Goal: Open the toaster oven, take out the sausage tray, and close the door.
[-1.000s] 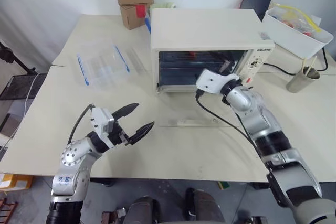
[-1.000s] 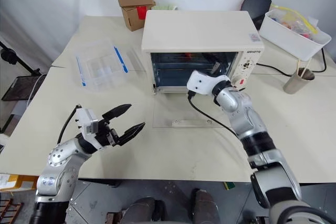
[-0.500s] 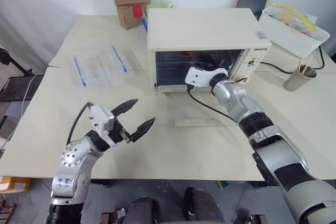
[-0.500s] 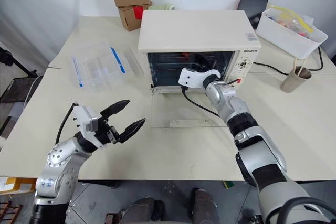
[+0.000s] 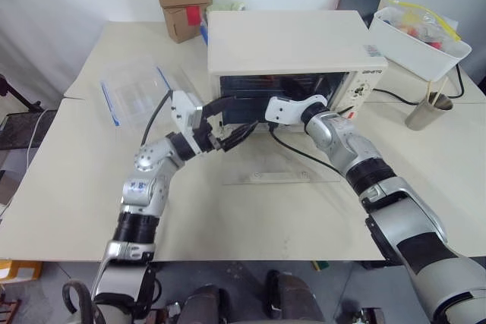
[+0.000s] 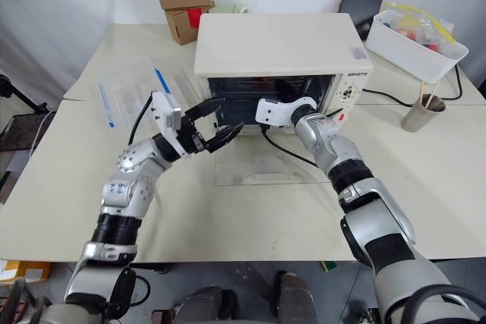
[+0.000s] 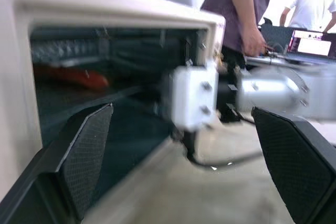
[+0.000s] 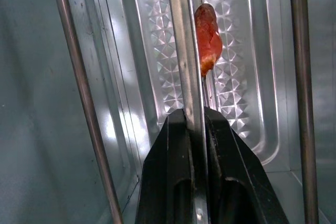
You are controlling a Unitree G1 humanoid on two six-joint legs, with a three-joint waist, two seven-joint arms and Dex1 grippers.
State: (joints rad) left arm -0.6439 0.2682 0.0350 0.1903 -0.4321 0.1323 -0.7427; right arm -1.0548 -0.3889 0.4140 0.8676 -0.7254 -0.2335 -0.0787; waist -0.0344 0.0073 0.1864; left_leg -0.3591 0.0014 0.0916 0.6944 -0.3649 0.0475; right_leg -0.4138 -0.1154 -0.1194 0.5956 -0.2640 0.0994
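right gripper clamped on the tray rim inside the open oven

the toaster oven (image 6: 281,47) is seen on the cream table (image 6: 68,180) with its door (image 6: 262,166) folded down flat in front of it. the right gripper (image 8: 193,124) is reached into the oven cavity, and its two black fingers are pressed together on the thin front rim of the sausage tray (image 8: 236,77). the tray is seen inside the oven, among the rack wires, with one red sausage (image 8: 208,38) lying on its ridged bottom. the left gripper (image 6: 216,117) is held at the left part of the oven mouth, above the lowered door, with its fingers spread wide and nothing between them. whether the tray is lifted off its rack cannot be told, since the inside is dim. a clear plastic container (image 6: 133,96) with blue clips is placed left of the oven, apart from it.
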